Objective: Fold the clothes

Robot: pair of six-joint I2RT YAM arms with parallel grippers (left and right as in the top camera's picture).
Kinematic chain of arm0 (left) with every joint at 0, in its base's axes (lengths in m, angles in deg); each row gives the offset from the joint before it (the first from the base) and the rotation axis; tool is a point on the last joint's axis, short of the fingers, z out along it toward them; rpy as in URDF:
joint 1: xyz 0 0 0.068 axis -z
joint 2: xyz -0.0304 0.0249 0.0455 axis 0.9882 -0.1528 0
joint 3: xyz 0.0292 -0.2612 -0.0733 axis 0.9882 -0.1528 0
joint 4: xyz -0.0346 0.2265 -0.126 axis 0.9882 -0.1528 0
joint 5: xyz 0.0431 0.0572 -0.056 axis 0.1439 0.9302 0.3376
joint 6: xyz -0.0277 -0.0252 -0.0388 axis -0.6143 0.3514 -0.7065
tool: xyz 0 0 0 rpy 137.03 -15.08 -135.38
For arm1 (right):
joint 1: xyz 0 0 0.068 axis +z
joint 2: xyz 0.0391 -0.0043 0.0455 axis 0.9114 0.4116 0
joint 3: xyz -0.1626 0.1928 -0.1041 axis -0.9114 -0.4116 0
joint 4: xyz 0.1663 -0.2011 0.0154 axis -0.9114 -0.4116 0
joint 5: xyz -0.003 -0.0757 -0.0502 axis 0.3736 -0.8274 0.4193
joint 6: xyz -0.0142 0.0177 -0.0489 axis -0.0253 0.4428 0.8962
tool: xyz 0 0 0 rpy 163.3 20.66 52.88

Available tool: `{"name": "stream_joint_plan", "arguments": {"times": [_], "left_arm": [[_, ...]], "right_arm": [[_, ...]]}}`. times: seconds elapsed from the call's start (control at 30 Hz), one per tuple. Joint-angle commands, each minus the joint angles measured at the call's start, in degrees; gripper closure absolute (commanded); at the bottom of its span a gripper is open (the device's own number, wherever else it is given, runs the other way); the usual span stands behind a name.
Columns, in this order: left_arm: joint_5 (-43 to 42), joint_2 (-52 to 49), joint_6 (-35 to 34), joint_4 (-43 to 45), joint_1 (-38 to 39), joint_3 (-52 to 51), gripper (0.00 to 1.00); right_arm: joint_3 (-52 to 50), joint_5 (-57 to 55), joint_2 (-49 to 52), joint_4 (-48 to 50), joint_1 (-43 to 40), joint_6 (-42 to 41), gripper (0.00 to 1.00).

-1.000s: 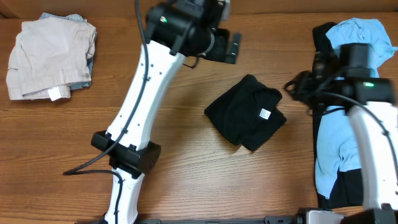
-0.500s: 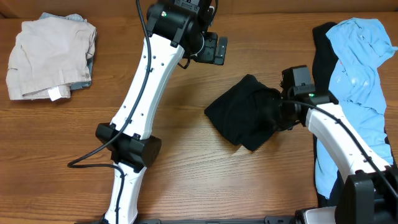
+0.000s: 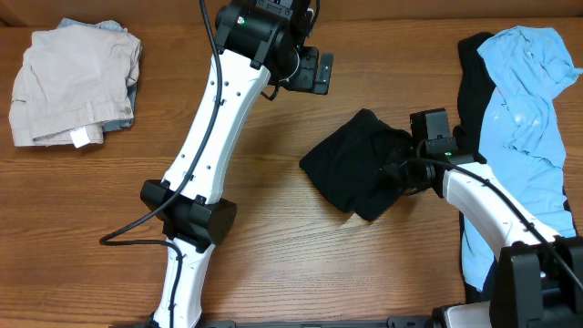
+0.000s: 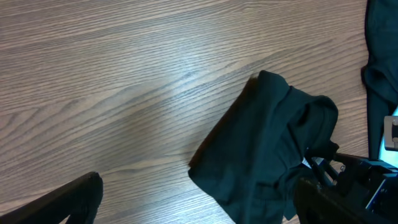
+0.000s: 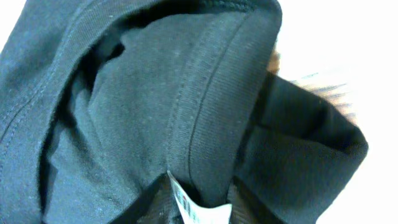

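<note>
Black cotton at ctr stage: the folded black garment (image 3: 351, 164) lies bunched on the wood counter (image 3: 273, 237), just right of the middle, w/ the right pincer (image 3: 399, 173) pushed into its right-hand edge. The right arm (image 3: 483, 196) reaches in low from the near right corner, white forearm angled left, wrist level w/ the cloth. Seen from that wrist, the ribbed collar band (image 5: 205, 93) and a white label (image 5: 198, 213) run down btwn the pincer's blurred fingers. Whether they're truly clamped on the fabric can't be told.

The left arm (image 3: 209, 137) stands tall from its base at the near edge, elbow joint low, long white link slanting up to the far side, wrist turned right. The left pincer (image 3: 314, 71) hangs spread wide, nothing btwn its fingers, above bare wood and apart from the garment.

At the right edge a light blue shirt (image 3: 524, 109) sprawls unfolded over another black piece (image 3: 469, 55). Far left corner: a folded beige pile (image 3: 73, 82), well apart from the rest.
</note>
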Motion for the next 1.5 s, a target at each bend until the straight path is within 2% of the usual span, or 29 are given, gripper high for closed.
{"name": "stream_joint_plan", "arguments": {"times": [0.0, 0.03, 0.07, 0.2, 0.33, 0.47, 0.57, 0.8, 0.83, 0.87, 0.93, 1.0, 1.1, 1.27, 1.37, 1.47], "left_arm": [[0.9, -0.4, -0.8, 0.0, -0.1, -0.2, 0.00], [1.0, -0.4, -0.8, 0.0, -0.1, -0.2, 0.00], [1.1, -0.4, -0.8, -0.2, -0.1, -0.2, 0.00], [1.2, -0.4, -0.7, -0.7, -0.1, -0.2, 0.00], [1.6, -0.4, -0.1, -1.6, -0.1, -0.2, 0.00], [3.0, -0.5, -0.1, -2.1, -0.1, -0.2, 0.00], [3.0, -0.5, -0.1, -1.7, -0.1, -0.2, 0.00], [3.0, -0.5, -0.1, -2.4, -0.1, -0.2, 0.00], [3.0, -0.5, -0.1, -2.5, 0.0, -0.2, 0.00], [2.9, -0.5, -0.1, -2.6, 0.0, -0.2, 0.00], [2.6, -0.5, 0.3, -2.6, 0.4, -0.2, 0.00], [2.5, -0.5, 1.8, -2.6, 1.2, -0.2, 0.00], [2.6, -0.5, 4.5, -3.2, 2.8, -0.2, 0.00], [2.6, -0.5, 9.3, -4.1, 6.0, -2.2, 0.00], [2.5, -0.5, 10.1, -3.6, 7.7, -5.6, 0.00], [1.3, -0.5, 11.7, -2.3, 9.2, -9.9, 0.00]], "right_arm": [[-0.5, -1.5, 0.2, 0.6, 0.1, 1.9, 0.84], [-0.4, -1.5, 0.2, 0.5, 0.1, 2.0, 0.94], [-0.3, -1.0, 0.2, 0.2, 0.1, 2.0, 0.96], [2.1, 2.9, -1.8, -6.9, -0.2, 2.2, 0.96], [6.7, 3.4, -6.2, -22.7, -1.1, 3.6, 0.96], [7.0, 0.3, -8.3, -31.4, -1.9, 4.5, 0.96], [3.8, -0.3, -7.4, -30.6, -1.9, 4.6, 0.96], [-8.0, 9.4, -4.5, -26.1, -1.9, 5.3, 0.96], [-9.2, 9.5, -4.5, -26.1, -1.9, 5.4, 0.91], [-10.2, 9.6, -4.5, -26.1, -1.9, 5.5, 0.78], [-11.2, 9.2, -4.5, -25.9, -1.9, 5.5, 0.60], [-10.6, 9.0, -4.7, -25.5, -2.1, 6.4, 0.47], [-6.6, 9.1, -5.9, -27.1, -3.5, 6.8, 0.34], [7.3, 8.8, -10.1, -33.0, -8.7, 9.7, 0.11], [16.8, 8.8, -12.2, -34.9, -13.7, 9.7, 0.11], [24.2, 8.8, -13.4, -34.9, -18.4, 9.7, 0.05]]}}
